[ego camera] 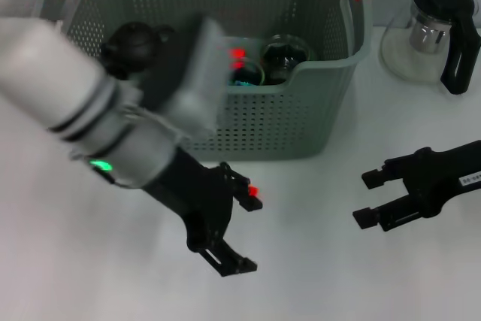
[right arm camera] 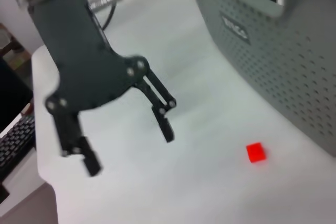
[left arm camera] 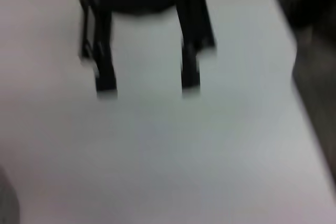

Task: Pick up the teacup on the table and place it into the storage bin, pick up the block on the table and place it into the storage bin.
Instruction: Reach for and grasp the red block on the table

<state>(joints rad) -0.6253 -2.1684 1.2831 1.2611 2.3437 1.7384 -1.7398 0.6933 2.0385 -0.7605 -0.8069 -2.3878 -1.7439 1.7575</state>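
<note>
Left arm blocks much of the bin [ego camera: 301,110] in head view; teacup [ego camera: 284,56] sits inside it, partly hidden by the rim. Block [right arm camera: 255,152]: small, red, on bench [ego camera: 316,261] just in front of bin. Left gripper [ego camera: 239,229] beside block, spread wide, empty. Right gripper [ego camera: 367,198] well right of bin, open, empty.

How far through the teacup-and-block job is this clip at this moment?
About halfway. A glass teacup already sits inside the storage bin. The red block is still on the table, just in front of the bin, and neither gripper holds anything. The left gripper is open above the table next to the block, so picking it up is in hand; the right gripper waits open to the side.
</note>
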